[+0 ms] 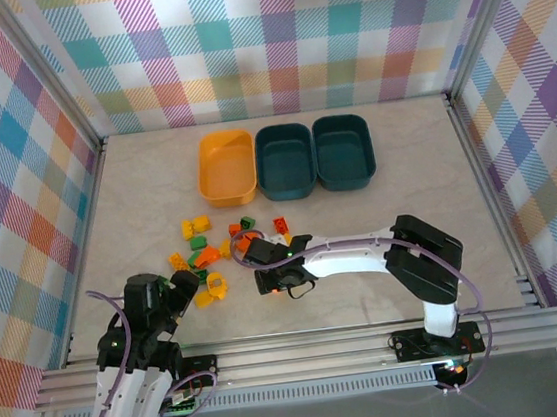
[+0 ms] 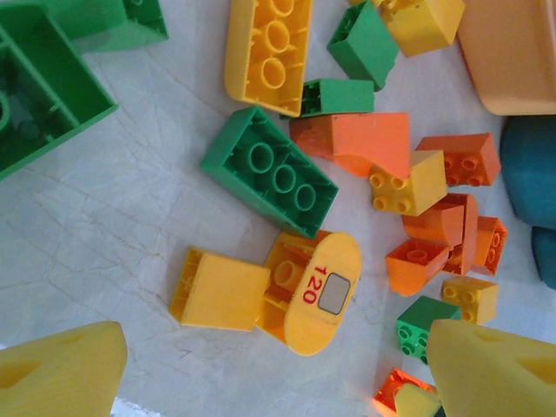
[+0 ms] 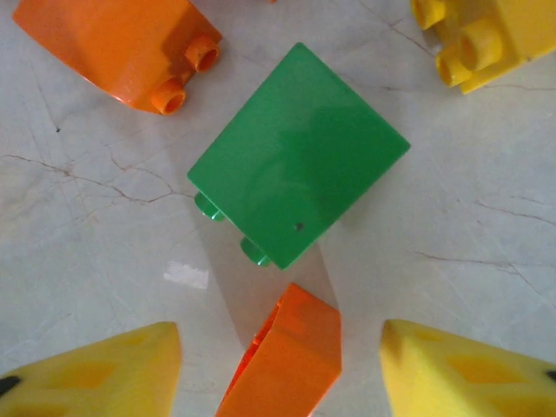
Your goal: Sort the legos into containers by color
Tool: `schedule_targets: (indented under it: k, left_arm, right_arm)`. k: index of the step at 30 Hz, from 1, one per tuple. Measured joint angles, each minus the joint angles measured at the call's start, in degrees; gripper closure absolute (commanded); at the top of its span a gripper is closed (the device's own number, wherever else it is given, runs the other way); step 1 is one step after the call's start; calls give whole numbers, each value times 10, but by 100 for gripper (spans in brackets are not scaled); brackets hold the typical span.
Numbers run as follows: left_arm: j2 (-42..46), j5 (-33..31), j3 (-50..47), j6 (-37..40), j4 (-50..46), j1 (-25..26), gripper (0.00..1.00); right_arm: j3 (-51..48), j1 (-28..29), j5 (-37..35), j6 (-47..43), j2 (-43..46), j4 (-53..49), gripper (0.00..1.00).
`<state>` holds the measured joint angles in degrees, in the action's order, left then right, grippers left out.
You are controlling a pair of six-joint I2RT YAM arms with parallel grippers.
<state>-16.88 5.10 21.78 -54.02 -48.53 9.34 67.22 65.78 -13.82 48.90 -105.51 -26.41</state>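
Green, yellow and orange-red legos [image 1: 208, 249] lie loose on the table in front of three bins: a yellow-orange bin [image 1: 226, 166] and two dark teal bins [image 1: 285, 159] [image 1: 343, 151]. My right gripper [image 3: 280, 334] is open low over the pile's right side. A small orange brick [image 3: 287, 369] lies between its fingers without touching them, and a green brick [image 3: 300, 156] lies just beyond. My left gripper [image 2: 274, 347] is open over bare table at the pile's near left. A yellow piece marked "120" [image 2: 321, 291] and a yellow brick [image 2: 221, 291] lie just ahead of it.
The checked walls and metal frame rails [image 1: 275, 355] close in the table. Another orange brick [image 3: 122, 48] and a yellow brick [image 3: 486, 39] lie close round the right gripper. The left wrist view has a long green brick [image 2: 269, 169] and the bins' corners [image 2: 512, 52].
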Motion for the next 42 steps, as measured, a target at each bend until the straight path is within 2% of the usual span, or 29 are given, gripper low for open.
schedule_targets:
  k: [6,9,14,20,23,26,29,31,34,38,42]
  left_arm:
    - [12,5,0,-3,-9,0,10]
    - [12,7,0,-4,-9,0,10]
    - [3,13,0,-5,-4,0,10]
    - [-23,30,0,-7,30,0,10]
    - [-42,48,0,-9,57,0,11]
    - [-66,69,0,-8,89,1,12]
    - [-94,89,0,-7,117,8,13]
    - [-116,99,0,-4,131,19,13]
    - [-143,105,2,2,139,37,12]
    - [-165,103,12,14,141,59,12]
    - [-174,102,17,19,145,63,12]
  right_arm:
    - [0,0,-2,7,-9,-2,72]
    - [0,0,-7,7,-9,-2,78]
    - [-17,0,-27,1,9,-3,82]
    - [-31,-12,-68,-39,105,-36,82]
    - [-28,-63,-76,-81,162,-34,82]
    - [-4,-168,-75,-130,181,-27,81]
    - [47,-290,-64,-171,150,-14,81]
    - [106,-360,-56,-195,95,-9,81]
    - [202,-430,-32,-217,-9,-10,81]
    - [308,-476,3,-238,-132,-36,79]
    - [396,-493,26,-260,-219,-86,64]
